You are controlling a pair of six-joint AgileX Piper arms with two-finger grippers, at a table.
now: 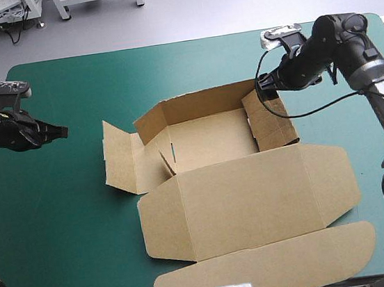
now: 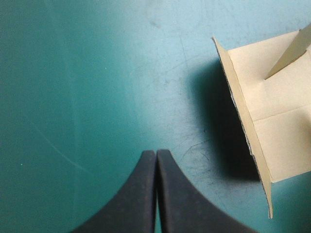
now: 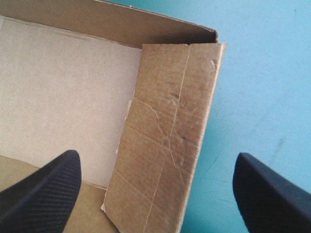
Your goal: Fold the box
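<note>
- The box [image 1: 209,141] lies in the middle of the table on the teal-green cover [image 1: 84,234], only half formed.
- Its back wall [image 1: 187,105] stands up along the far side of the tray floor.
- The wide lid [image 1: 248,199] lies flat, reaching toward the table's near edge. Its long rounded tuck strip [image 1: 277,266] is nearest that edge.
- The left flap [image 1: 120,159] is spread outward on the cover. From my left wrist its outer edge looks slightly lifted and casts a shadow.
- My left pincer [image 1: 63,132] is closed, its two black fingers [image 2: 141,194] pressed tip to tip with nothing between them.
- It hangs over bare cover to the left of the box, pointing at the left flap and clearly apart from it.
- My right pincer [image 1: 263,87] is spread wide open and holds nothing.
- It sits at the far right corner of the box, above the creased right flap [image 3: 170,136], which stands along the tray's right side.
- From my right wrist, one finger is over the tray's inside and the other over the cover outside, with the flap between them.
- I cannot tell whether either finger touches the board.
</note>
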